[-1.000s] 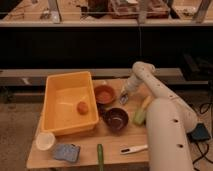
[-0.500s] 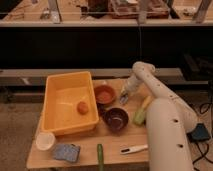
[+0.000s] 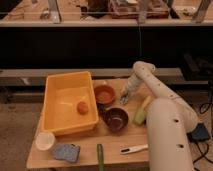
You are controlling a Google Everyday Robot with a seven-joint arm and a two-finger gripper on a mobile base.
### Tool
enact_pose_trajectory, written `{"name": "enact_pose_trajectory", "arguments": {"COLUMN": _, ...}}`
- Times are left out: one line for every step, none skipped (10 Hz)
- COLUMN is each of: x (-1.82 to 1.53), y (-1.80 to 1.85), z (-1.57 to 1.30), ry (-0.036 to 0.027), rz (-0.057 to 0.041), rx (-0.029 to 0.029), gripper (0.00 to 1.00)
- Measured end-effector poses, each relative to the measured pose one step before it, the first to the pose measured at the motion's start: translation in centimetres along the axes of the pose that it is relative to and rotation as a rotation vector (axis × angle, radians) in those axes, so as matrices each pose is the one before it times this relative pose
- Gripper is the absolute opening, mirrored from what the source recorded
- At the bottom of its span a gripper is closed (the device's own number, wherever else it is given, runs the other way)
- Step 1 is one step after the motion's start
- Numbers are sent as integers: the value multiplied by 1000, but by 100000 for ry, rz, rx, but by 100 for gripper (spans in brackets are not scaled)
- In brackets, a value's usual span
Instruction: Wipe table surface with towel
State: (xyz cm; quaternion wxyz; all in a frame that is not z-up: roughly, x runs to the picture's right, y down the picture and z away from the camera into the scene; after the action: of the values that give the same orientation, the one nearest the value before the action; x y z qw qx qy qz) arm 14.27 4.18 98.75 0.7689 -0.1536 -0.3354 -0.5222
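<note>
A blue-grey folded towel (image 3: 67,152) lies at the front left corner of the wooden table (image 3: 115,140). My gripper (image 3: 124,98) hangs at the end of the white arm (image 3: 150,82) over the middle back of the table, just right of an orange bowl (image 3: 104,93). It is far from the towel and holds nothing that I can see.
A yellow bin (image 3: 67,102) with an orange fruit (image 3: 82,107) fills the left. A dark purple bowl (image 3: 116,119), a yellow-green object (image 3: 141,111), a white cup (image 3: 45,141), a green stick-shaped item (image 3: 100,157) and a white utensil (image 3: 133,149) lie around.
</note>
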Motion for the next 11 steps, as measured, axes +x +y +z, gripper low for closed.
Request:
{"name": "enact_pose_trajectory", "arguments": {"x": -4, "y": -10, "z": 3, "ry": -15, "rz": 0, "rx": 22, "gripper": 4}}
{"name": "enact_pose_trajectory", "arguments": {"x": -56, "y": -51, "z": -21, "ry": -23, "rz": -143, "rx": 15, "gripper": 4}}
{"name": "enact_pose_trajectory", "arguments": {"x": -120, "y": -140, "z": -39, "ry": 1564, "rz": -1054, "rx": -1063, "gripper": 4}}
{"name": "enact_pose_trajectory", "arguments": {"x": -666, "y": -565, "z": -505, "ry": 3153, "rz": -1642, "rx": -1428, "gripper": 4}}
{"name": "enact_pose_trajectory", "arguments": {"x": -370, "y": -160, "z": -466, "ry": 1719, "rz": -527, "rx": -810, "gripper": 4}}
{"name": "enact_pose_trajectory", "arguments": {"x": -398, "y": 352, "z": -486, "ry": 1414, "rz": -178, "rx": -1063, "gripper": 4}}
{"name": "enact_pose_trajectory", "arguments": {"x": -299, "y": 111, "z": -204, "ry": 623, "rz": -196, "rx": -403, "gripper": 4}}
{"name": "enact_pose_trajectory", "arguments": {"x": -213, "y": 245, "z": -185, "ry": 789, "rz": 70, "rx": -664, "gripper": 4}}
{"name": "enact_pose_trajectory", "arguments": {"x": -100, "y": 301, "z": 10, "ry": 979, "rz": 55, "rx": -1062, "gripper": 4}}
{"name": "enact_pose_trajectory", "arguments": {"x": -81, "y": 980, "z": 10, "ry": 1886, "rz": 107, "rx": -1038, "gripper": 4}}
{"name": "enact_pose_trajectory", "arguments": {"x": 51, "y": 1375, "z": -1, "ry": 1224, "rz": 1197, "rx": -833, "gripper": 4}}
